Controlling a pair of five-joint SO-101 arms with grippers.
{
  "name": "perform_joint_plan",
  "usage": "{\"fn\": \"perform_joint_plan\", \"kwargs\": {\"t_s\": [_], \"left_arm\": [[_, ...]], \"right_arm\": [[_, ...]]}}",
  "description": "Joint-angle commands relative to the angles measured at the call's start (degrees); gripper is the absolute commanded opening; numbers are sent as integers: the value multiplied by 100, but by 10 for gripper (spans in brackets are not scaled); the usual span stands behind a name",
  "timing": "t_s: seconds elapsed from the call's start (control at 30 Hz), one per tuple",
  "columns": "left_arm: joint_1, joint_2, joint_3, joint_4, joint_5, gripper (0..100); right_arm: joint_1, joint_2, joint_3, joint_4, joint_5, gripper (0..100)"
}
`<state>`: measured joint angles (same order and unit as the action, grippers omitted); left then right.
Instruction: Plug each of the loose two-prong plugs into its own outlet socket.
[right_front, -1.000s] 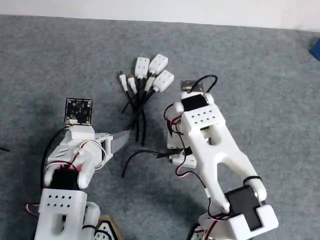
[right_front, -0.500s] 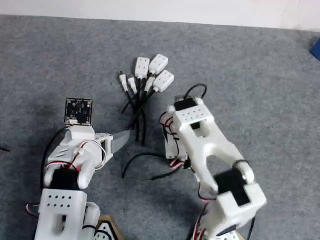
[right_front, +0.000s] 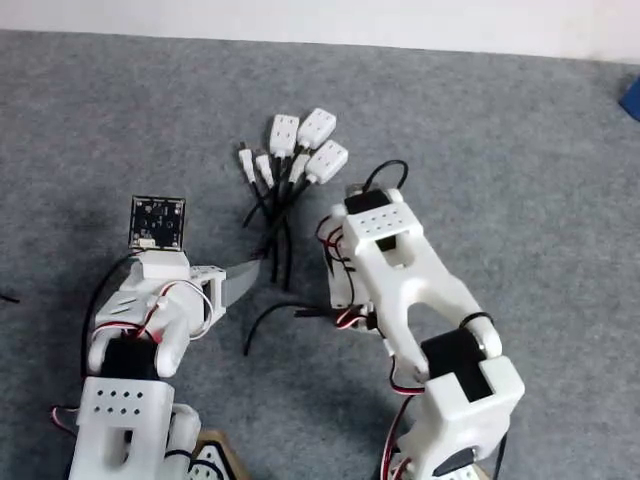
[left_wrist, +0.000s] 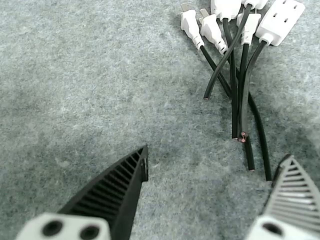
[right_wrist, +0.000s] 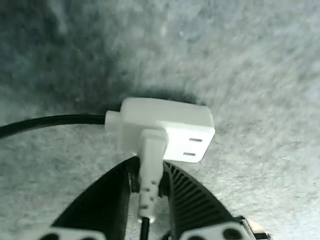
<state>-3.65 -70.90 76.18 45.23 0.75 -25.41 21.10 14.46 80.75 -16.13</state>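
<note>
Clamping right pincer (right_wrist: 150, 171) holds plug (right_wrist: 149, 146) against socket (right_wrist: 172, 124).

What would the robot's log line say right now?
left gripper: open over carpet; right gripper: shut on plug; plug: against socket; other plugs: loose

This looks to me like a robotics test bench in a lab or hobby workshop, not a home. My left arm (right_front: 150, 310) and right arm (right_front: 410, 280) are plain white printed shells with red and black wiring left bare, and a naked circuit board (right_front: 157, 222) sits at one wrist. The table (right_front: 520, 130) is covered in grey carpet up to a bare white wall (right_front: 300, 18) along the top. In the upper middle, the cords (right_front: 272, 215) are cut-off stubs with plugs (right_front: 245, 160) and sockets (right_front: 284, 133).
</note>
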Motion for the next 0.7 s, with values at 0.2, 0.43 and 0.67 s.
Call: {"fn": "perform_joint_plan", "kwargs": {"t_s": [0.2, 0.43, 0.67], "left_arm": [[-40, -75, -22, -88, 9, 389], [-40, -75, -22, -88, 9, 389], [-31, -75, -22, -88, 9, 389]], "right_arm": [[215, -453, -778, 303, 79, 46], [198, -1182, -1358, 1437, 88, 302], [180, -1798, -2501, 2018, 167, 358]]}}
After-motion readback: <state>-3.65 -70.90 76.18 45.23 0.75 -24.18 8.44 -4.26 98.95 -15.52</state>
